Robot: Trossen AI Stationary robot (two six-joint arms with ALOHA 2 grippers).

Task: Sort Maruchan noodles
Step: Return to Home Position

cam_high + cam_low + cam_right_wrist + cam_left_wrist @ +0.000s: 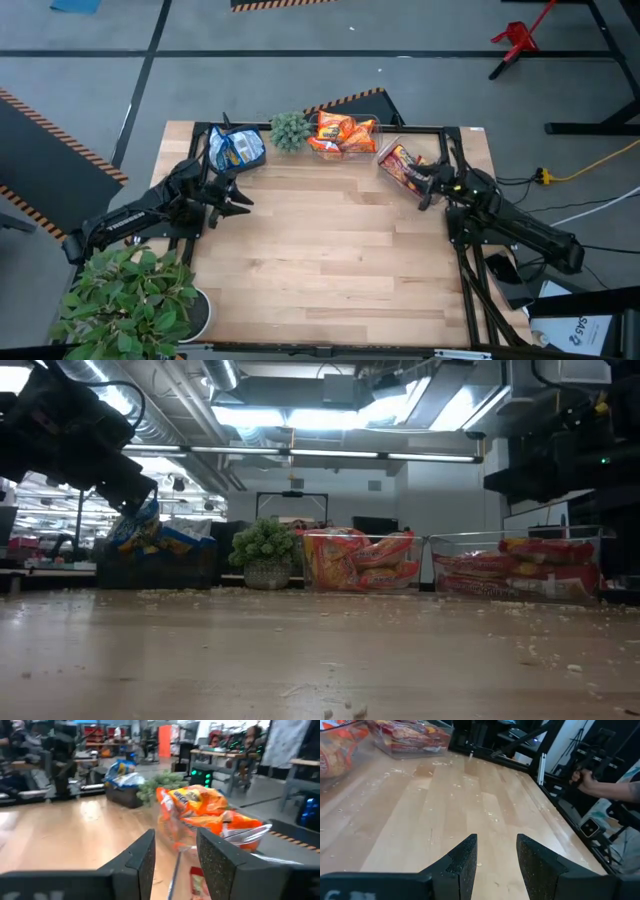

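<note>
The noodle packets are in three groups along the table's far edge. Blue-and-white packets (pixel 237 148) (pixel 150 535) are piled in a dark bin on the left. Orange packets (pixel 345 133) (pixel 210 812) fill a clear bin in the middle. Red packets (pixel 400 163) (pixel 520 568) lie in a clear bin on the right. My left gripper (pixel 242 197) (pixel 495 865) is open and empty, hovering over bare wood just near of the blue pile. My right gripper (pixel 426 186) (pixel 175 860) is open and empty, at the near right side of the red bin, pointing toward the orange bin.
A small green plant (pixel 290 130) (pixel 265 550) stands between the blue and orange piles. A larger potted plant (pixel 130 300) is at the near left corner. Crumbs are scattered on the wooden table (pixel 330 250). A person's hand (pixel 585 779) shows beyond the table's near edge.
</note>
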